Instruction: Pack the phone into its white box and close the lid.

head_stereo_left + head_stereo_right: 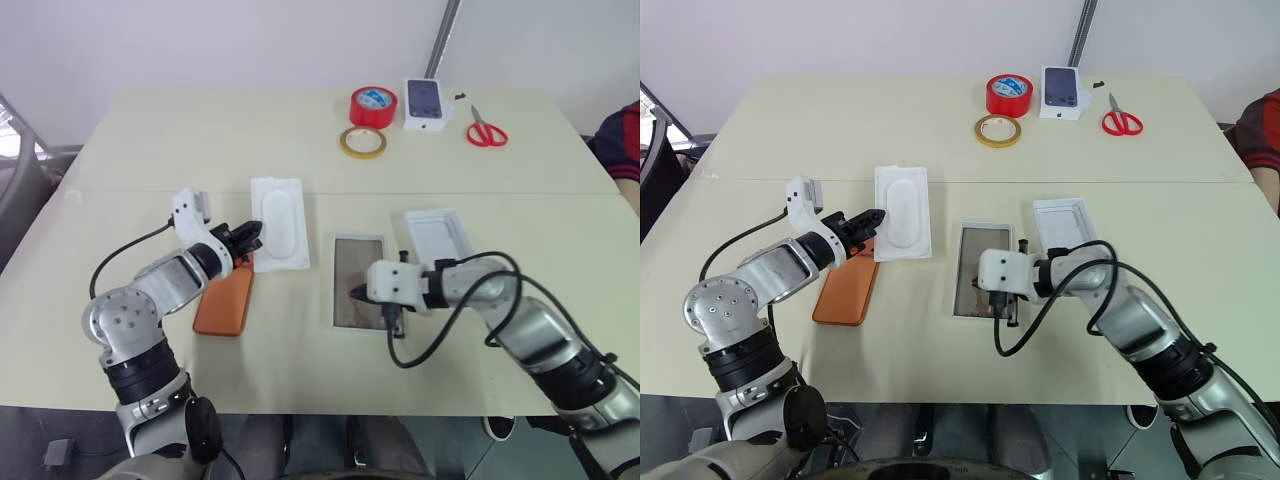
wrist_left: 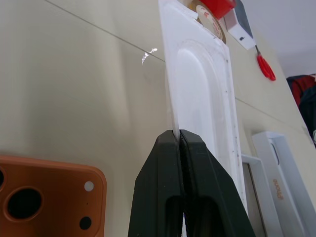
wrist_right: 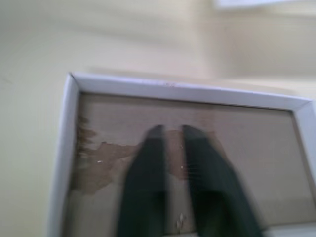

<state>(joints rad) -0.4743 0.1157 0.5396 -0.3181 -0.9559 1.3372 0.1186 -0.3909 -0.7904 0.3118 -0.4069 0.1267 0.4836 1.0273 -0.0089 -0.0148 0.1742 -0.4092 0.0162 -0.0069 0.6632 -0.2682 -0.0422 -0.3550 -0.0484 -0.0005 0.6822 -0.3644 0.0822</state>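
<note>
Flat orange phone (image 1: pixel 225 298) lies near table's front-left edge, shallow white box (image 1: pixel 359 282) mid-table under slightly parted right gripper (image 3: pixel 170 129); left gripper (image 2: pixel 178 134) clamps white moulded insert (image 1: pixel 277 223).

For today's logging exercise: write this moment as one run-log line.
left gripper: shut on white insert edge | right gripper: slightly open, over white box | phone: on table, unpacked

The phone (image 1: pixel 224 299) lies left of the white box (image 1: pixel 358 282), the insert (image 1: pixel 277 223) behind and between them.
</note>
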